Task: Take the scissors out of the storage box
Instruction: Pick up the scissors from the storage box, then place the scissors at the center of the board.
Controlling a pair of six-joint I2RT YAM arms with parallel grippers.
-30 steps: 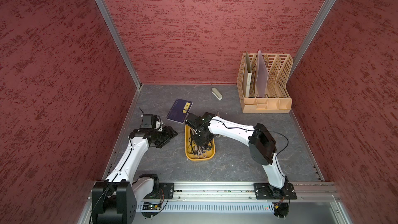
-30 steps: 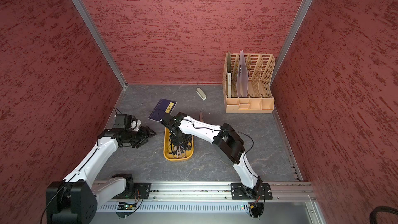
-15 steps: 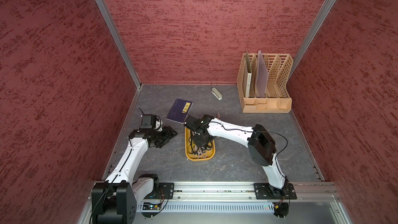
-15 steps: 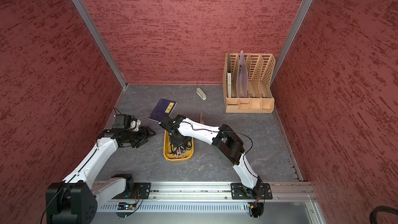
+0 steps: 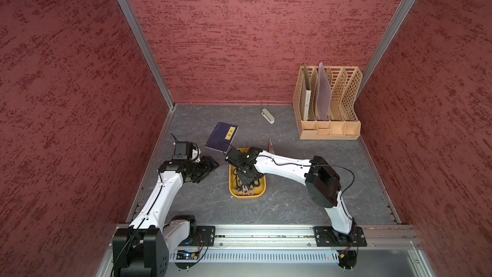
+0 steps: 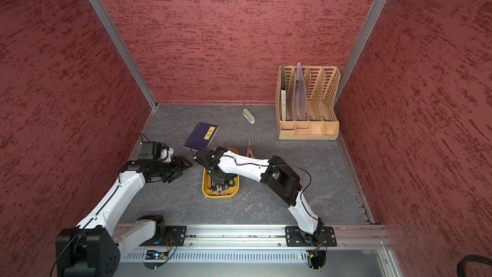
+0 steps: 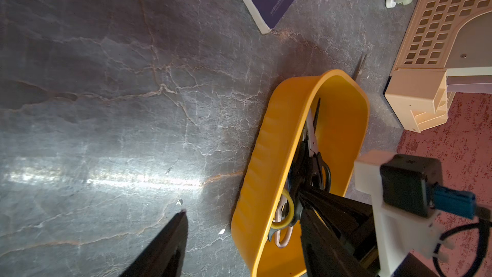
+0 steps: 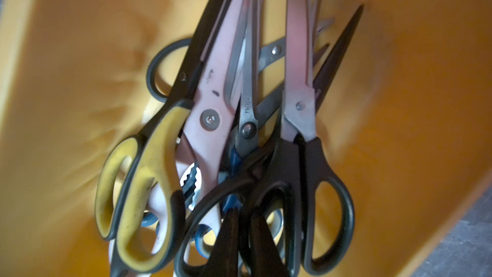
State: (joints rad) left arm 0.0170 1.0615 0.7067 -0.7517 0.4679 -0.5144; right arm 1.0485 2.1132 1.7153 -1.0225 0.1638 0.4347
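Just pinched the fingers of the right gripper (image 8: 242, 217) together among the black handle loops of the steel-bladed scissors (image 8: 210, 118) piled in the shallow mustard-yellow plastic storage box (image 5: 247, 196) mid-desk (real hold unclear), with fingers of the left gripper (image 5: 210, 172) apart near the box's left rim, so probably ready to lift.

A robot lab cell, dressed as an office desk. Boxed in on three sides by red textured walls (image 5: 239, 35) between aluminium posts (image 5: 138, 35); two white robot arms (image 5: 282, 165) bolted to a metal rail (image 5: 266, 231) along the near edge of the grey desk (image 5: 292, 201). Office props: file rack (image 5: 327, 102) at the far right corner, stapler (image 5: 267, 115), notebook (image 5: 221, 136), tray (image 5: 247, 196) of scissors (image 8: 207, 118).
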